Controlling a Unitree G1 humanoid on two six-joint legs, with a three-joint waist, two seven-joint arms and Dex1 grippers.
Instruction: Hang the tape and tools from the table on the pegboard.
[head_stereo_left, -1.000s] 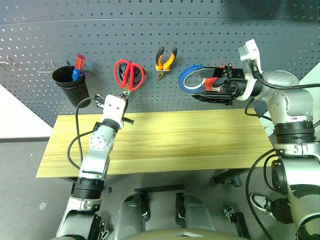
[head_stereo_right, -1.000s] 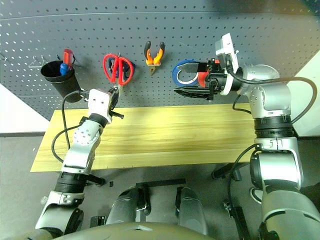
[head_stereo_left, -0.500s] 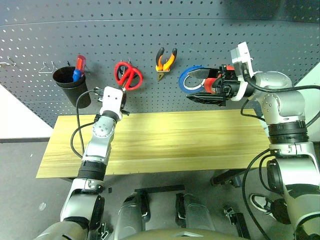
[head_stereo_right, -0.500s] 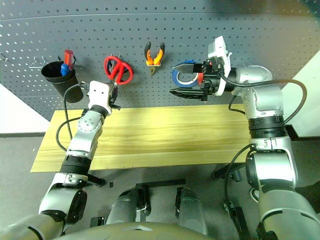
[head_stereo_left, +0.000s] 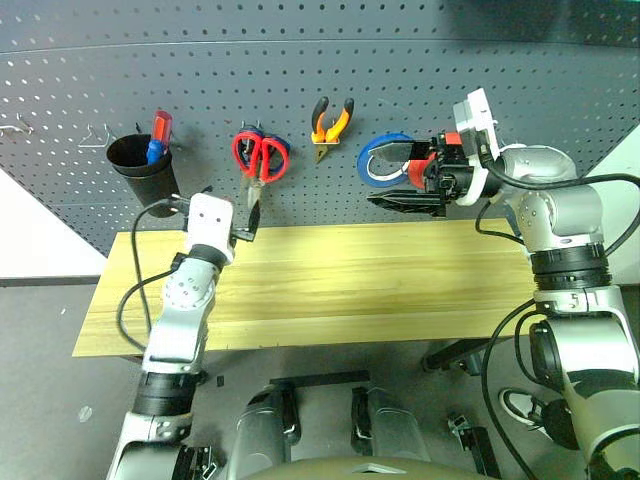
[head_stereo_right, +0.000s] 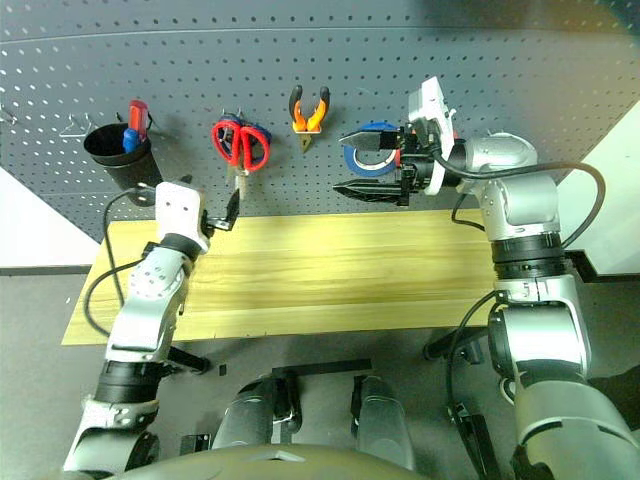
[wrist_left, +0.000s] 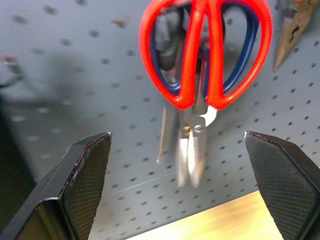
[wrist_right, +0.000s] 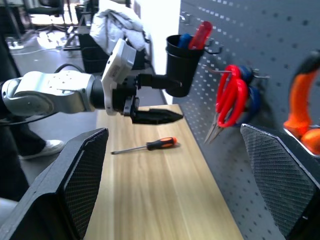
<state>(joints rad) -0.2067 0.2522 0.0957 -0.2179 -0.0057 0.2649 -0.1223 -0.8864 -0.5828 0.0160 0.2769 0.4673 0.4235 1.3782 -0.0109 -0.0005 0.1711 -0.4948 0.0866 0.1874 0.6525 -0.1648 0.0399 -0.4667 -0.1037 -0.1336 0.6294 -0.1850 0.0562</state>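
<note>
Red scissors (head_stereo_left: 260, 160) hang on the pegboard (head_stereo_left: 420, 70) at upper left, the left pincer (head_stereo_left: 247, 222) open just below. The right pincer (head_stereo_left: 400, 178), also open, flanks the blue roll (head_stereo_left: 380, 160).

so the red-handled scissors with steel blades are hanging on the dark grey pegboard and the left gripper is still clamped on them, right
Not quite. The red-handled scissors with steel blades do hang on the dark grey pegboard, but the left gripper has let go: the left wrist view shows its two black fingers spread wide on either side, clear of the blades.
</note>
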